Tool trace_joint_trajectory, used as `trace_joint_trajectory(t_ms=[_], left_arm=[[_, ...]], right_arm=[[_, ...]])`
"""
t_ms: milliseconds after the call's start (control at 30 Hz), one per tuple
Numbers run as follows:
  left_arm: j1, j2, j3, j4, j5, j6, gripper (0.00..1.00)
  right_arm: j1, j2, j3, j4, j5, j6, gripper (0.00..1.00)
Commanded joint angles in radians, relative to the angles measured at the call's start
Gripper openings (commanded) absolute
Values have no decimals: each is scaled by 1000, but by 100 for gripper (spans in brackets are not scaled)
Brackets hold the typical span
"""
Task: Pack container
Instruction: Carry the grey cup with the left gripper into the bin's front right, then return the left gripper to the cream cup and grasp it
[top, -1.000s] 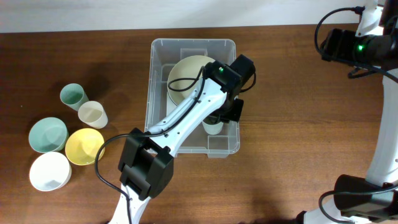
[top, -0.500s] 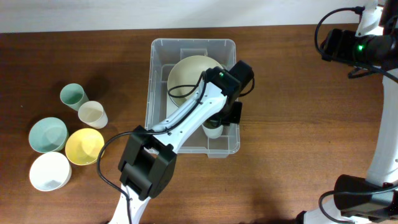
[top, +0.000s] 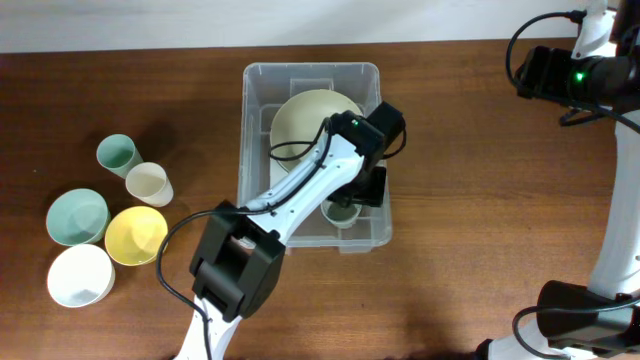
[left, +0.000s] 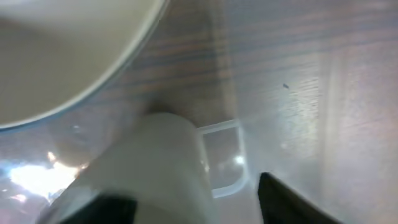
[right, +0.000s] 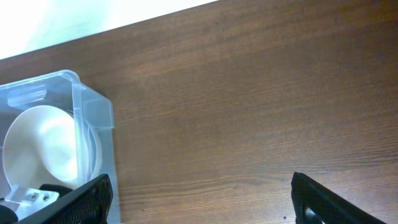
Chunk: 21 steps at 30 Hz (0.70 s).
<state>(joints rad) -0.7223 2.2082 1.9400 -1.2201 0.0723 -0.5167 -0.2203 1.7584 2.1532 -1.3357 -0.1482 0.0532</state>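
Observation:
The clear plastic container (top: 310, 68) stands mid-table with a large cream bowl (top: 312, 118) in its far half. My left gripper (top: 350, 200) reaches down into its near right corner, over a small pale cup (top: 341, 213) that stands on the container floor. In the left wrist view the cup (left: 155, 168) sits between the open fingers, with a clear gap to the right finger (left: 286, 202). My right gripper (right: 205, 205) hangs open and empty over bare table, right of the container's corner (right: 93, 118).
On the table's left stand a teal cup (top: 117, 155), a cream cup (top: 149, 184), a teal bowl (top: 77, 216), a yellow bowl (top: 136, 235) and a white bowl (top: 80, 275). The right arm (top: 560, 70) is at the far right.
My left gripper has gone from shut on the pale cup to open, and the cup now stands free in the container's near right corner. The right arm has not moved.

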Motion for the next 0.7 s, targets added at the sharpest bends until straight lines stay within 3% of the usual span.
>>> trace_joint_trajectory(t_ms=[0, 167, 400, 533, 667], left_arm=[[3, 1, 11, -11, 11, 34, 69], [13, -21, 129, -56, -11, 62, 72], [66, -113, 335, -188, -208, 62, 75], [197, -207, 373, -293, -341, 57, 84], [367, -229, 373, -391, -365, 31, 84]], right_arm=[[-4, 6, -5, -1, 10, 7, 88], [-4, 6, -5, -2, 10, 7, 88], [-4, 6, -5, -4, 10, 7, 88], [-4, 6, -5, -4, 10, 7, 88], [-4, 6, -5, -4, 10, 4, 88]])
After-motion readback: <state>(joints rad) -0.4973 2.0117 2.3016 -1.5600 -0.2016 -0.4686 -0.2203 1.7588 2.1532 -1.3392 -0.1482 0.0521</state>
